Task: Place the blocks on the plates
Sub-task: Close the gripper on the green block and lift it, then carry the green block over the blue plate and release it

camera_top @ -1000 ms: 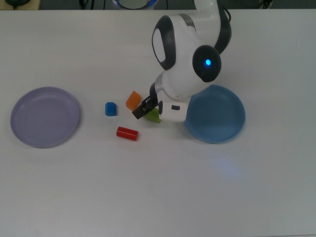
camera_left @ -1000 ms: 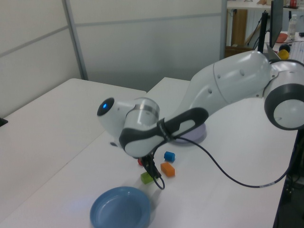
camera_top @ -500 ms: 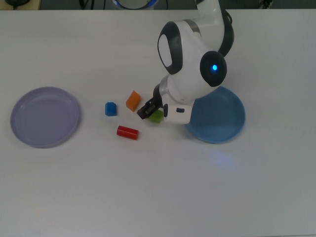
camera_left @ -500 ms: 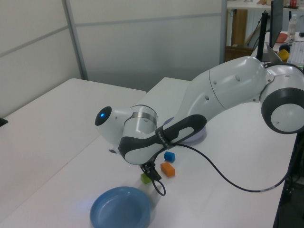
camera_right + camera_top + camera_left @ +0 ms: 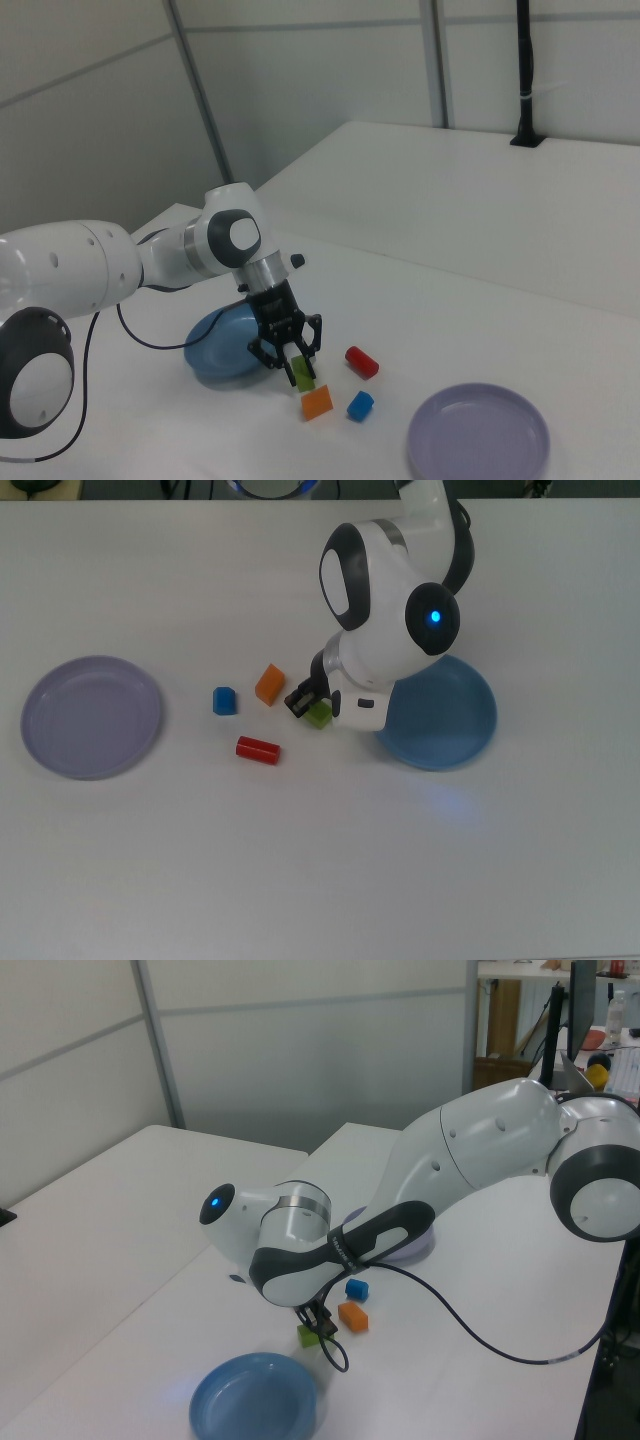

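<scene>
The lime-green bar (image 5: 319, 715) (image 5: 302, 372) lies on the table just off the blue plate (image 5: 445, 720) (image 5: 222, 345), toward the top view's left. My gripper (image 5: 312, 710) (image 5: 291, 356) is down at table level, closed on the bar, with a finger on each side. An orange block (image 5: 269, 684), a blue block (image 5: 224, 700) and a red cylinder (image 5: 257, 749) lie loose further toward the top view's left. The lavender plate (image 5: 92, 717) (image 5: 478, 433) sits bare at the top view's far left.
The arm's white body (image 5: 385, 600) hangs over part of the blue plate and the table behind it. A black cable (image 5: 470, 1330) loops off the arm in the left view. The orange block lies close beside the gripper.
The arm came down over the lime-green bar. The dark finger seen in the top view has since drawn in toward the bar. No block moved.
</scene>
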Action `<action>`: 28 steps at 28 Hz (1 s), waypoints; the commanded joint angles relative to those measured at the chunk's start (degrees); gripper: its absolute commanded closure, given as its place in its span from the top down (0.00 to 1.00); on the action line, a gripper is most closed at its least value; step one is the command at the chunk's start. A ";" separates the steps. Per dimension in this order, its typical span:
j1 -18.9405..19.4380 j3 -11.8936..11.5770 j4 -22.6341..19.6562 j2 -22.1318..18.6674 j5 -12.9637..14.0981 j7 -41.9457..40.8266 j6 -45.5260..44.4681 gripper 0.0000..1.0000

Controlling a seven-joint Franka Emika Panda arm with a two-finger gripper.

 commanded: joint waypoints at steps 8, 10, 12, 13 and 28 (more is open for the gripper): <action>0.71 -0.34 1.36 -2.22 0.42 -0.95 -0.99 0.00; 0.71 -0.25 1.72 -3.28 1.12 -0.95 -1.08 0.00; 0.71 0.19 1.81 -4.42 2.35 -0.95 -1.08 0.00; 0.71 0.37 1.81 -5.03 2.97 -0.95 -1.08 0.00; 0.80 9.77 1.81 -3.73 5.52 3.00 -1.53 0.02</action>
